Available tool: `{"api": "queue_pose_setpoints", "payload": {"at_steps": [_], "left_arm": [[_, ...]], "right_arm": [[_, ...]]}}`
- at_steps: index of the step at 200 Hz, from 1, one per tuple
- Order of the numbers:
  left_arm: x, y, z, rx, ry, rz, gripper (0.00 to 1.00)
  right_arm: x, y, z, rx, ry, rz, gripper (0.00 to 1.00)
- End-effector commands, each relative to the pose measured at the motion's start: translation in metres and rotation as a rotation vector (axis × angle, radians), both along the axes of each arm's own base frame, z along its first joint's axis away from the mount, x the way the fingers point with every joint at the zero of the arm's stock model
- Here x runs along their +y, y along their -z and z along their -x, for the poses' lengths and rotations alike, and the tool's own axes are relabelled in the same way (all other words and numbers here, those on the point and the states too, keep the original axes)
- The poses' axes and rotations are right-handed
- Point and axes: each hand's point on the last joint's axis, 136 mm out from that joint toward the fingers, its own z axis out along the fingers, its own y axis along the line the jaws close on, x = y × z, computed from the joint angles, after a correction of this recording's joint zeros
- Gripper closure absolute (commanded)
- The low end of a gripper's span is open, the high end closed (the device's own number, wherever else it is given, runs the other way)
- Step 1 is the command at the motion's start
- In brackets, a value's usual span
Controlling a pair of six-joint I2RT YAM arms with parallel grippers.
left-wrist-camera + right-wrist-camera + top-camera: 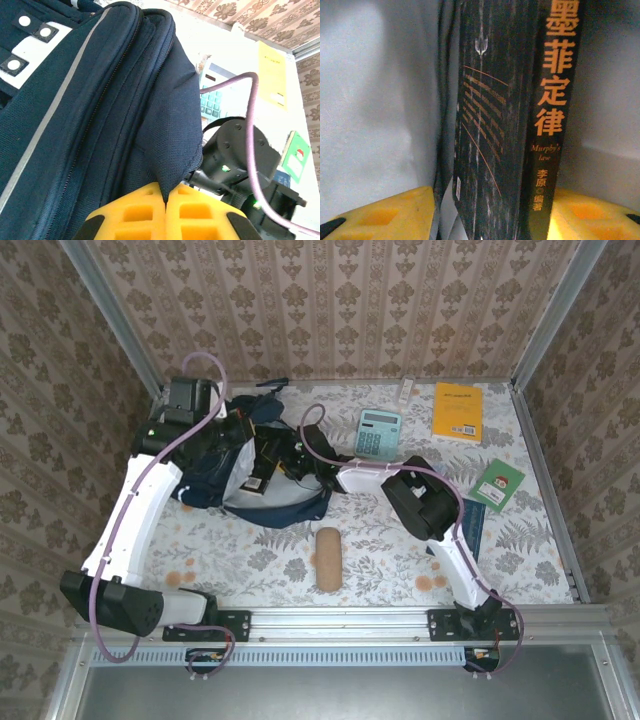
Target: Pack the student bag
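1. The left claw (165, 194) is clamped tight. Its 2 yellow fingers (132, 212) pinch a navy flap of the bag (90, 125).
2. The bag lies just right of the left claw, and its open mouth wraps around the right claw.
3. The right claw (492, 207) sits inside the bag, with grey lining (375, 100) on both sides. Its jaws stand roughly halfway apart.
4. A black book (510, 125) stands upright between those jaws, its spine against the right finger (590, 215). A dark slit shows beside the left finger, so I cannot tell whether the book is gripped.
5. A tan roll (327, 558) lies on the near side of the right claw, clear of the bag.
6. A calculator (380, 433) sits right of the right claw.
7. Further right lie a yellow book (458, 410) and a green booklet (498, 483), well apart from both claws.
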Motion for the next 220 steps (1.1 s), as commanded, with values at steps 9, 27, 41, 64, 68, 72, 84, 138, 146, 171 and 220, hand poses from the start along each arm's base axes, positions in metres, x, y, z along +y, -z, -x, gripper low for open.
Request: {"api": "queue_pose_setpoints", "payload": {"at_steps": [9,27,41,64,68,72,84,138,146,171,220], "left_arm": [[-0.018,-0.036,-0.006,-0.081,0.053,0.103,1.00],[-0.017,-0.039,-0.004,-0.089,0.067,0.092,1.00],[-0.017,-0.040,0.000,-0.097,0.091,0.077,1.00],[-0.012,-0.042,0.005,-0.093,0.097,0.057,1.00],[-0.010,-0.043,0.005,-0.095,0.094,0.054,1.00],[-0.008,-0.043,0.006,-0.096,0.090,0.051,1.00],[-0.003,-0.047,0.008,-0.104,0.083,0.048,1.00],[0.007,-0.055,0.019,-0.119,0.086,0.059,1.00],[0.006,-0.054,0.021,-0.118,0.091,0.062,1.00],[0.004,-0.056,0.024,-0.119,0.104,0.072,1.00],[-0.002,-0.054,0.025,-0.110,0.138,0.093,1.00]], "right_arm": [[0.040,-0.014,0.012,-0.031,-0.057,-0.114,0.48],[0.050,-0.010,0.013,-0.030,-0.049,-0.134,0.54],[0.056,-0.007,0.011,-0.025,-0.045,-0.145,0.69],[0.057,-0.006,0.006,-0.033,-0.022,-0.148,1.00],[0.056,-0.008,0.005,-0.043,-0.016,-0.149,1.00],[0.054,-0.010,0.004,-0.056,-0.011,-0.150,1.00],[0.043,-0.017,0.001,-0.105,0.035,-0.162,1.00],[0.013,-0.051,-0.022,-0.232,0.181,-0.263,1.00],[0.012,-0.054,-0.025,-0.242,0.195,-0.266,1.00],[0.015,-0.061,-0.032,-0.262,0.212,-0.290,1.00],[0.031,-0.082,-0.042,-0.282,0.197,-0.423,1.00]]}}
